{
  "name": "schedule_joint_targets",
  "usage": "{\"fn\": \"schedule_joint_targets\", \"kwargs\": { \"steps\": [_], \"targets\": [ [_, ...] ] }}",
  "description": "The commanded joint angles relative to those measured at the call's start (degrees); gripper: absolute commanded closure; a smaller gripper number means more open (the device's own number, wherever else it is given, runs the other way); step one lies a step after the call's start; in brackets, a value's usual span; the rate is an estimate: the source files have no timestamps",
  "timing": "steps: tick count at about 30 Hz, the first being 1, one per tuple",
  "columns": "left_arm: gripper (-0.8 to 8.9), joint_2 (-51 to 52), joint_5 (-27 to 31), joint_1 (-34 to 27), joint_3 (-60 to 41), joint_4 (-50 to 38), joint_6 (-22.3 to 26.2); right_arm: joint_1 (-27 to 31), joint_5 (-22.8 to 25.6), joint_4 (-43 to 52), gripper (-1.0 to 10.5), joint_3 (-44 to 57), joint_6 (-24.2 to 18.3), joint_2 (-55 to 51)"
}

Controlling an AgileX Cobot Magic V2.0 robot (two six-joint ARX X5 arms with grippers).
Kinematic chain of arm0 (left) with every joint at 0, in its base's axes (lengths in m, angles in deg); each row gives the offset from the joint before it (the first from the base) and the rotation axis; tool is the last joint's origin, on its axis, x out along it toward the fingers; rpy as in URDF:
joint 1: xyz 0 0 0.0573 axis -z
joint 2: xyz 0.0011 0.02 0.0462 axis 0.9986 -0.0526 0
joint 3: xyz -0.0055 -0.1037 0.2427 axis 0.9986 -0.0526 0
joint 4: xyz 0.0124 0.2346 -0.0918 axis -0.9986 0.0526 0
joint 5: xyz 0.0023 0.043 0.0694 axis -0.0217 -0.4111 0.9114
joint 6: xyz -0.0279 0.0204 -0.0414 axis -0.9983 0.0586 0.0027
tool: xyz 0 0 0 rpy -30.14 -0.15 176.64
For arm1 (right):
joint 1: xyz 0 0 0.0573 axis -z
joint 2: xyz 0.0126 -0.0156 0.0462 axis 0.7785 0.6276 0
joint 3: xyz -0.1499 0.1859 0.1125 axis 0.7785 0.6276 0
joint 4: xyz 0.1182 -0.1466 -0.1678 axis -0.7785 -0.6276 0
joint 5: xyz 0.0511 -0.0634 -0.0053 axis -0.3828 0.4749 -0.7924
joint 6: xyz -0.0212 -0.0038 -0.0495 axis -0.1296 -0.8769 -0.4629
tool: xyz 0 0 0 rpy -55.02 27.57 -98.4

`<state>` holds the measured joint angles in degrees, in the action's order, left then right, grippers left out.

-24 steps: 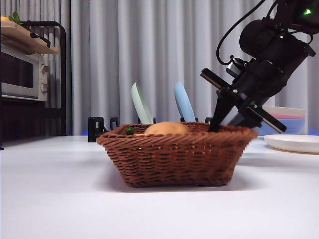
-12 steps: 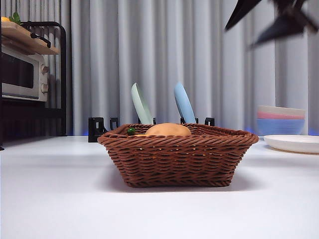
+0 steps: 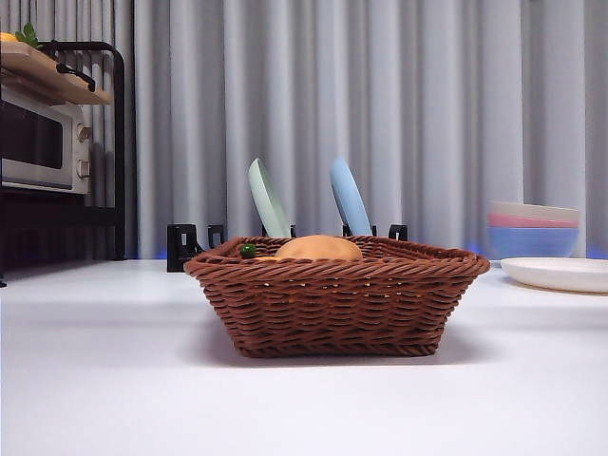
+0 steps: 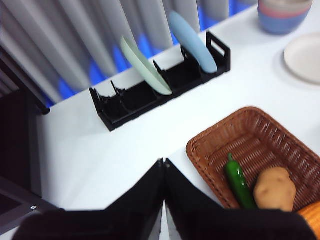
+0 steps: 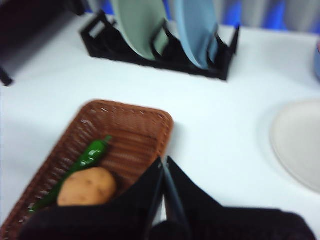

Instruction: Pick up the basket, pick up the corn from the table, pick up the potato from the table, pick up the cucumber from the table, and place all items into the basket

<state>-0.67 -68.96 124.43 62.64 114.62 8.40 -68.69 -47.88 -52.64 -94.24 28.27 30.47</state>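
The brown wicker basket stands at the middle of the table. The tan potato rises just above its rim, and the green cucumber's tip shows to its left. In the left wrist view the basket holds the cucumber, the potato and an orange edge of the corn. My left gripper is shut and empty, high above the table beside the basket. My right gripper is shut and empty, above the basket, which shows the cucumber and the potato. The corn is hidden there.
A black dish rack with a green plate and a blue plate stands behind the basket. Stacked bowls and a white plate are at the right. A microwave on a shelf is at the far left.
An arm that reached down to the basket's right rim has risen up and left the front view. The basket and the vegetables have stayed in place.
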Motion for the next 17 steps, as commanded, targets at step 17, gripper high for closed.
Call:
{"fn": "schedule_joint_targets", "kwargs": {
  "steps": [17],
  "targets": [
    [8.22,45.51,3.69,-0.04,-65.11,-31.19,-4.22,-10.36,10.64,15.76,9.6,32.74,1.84,-24.13]
  ]
}}
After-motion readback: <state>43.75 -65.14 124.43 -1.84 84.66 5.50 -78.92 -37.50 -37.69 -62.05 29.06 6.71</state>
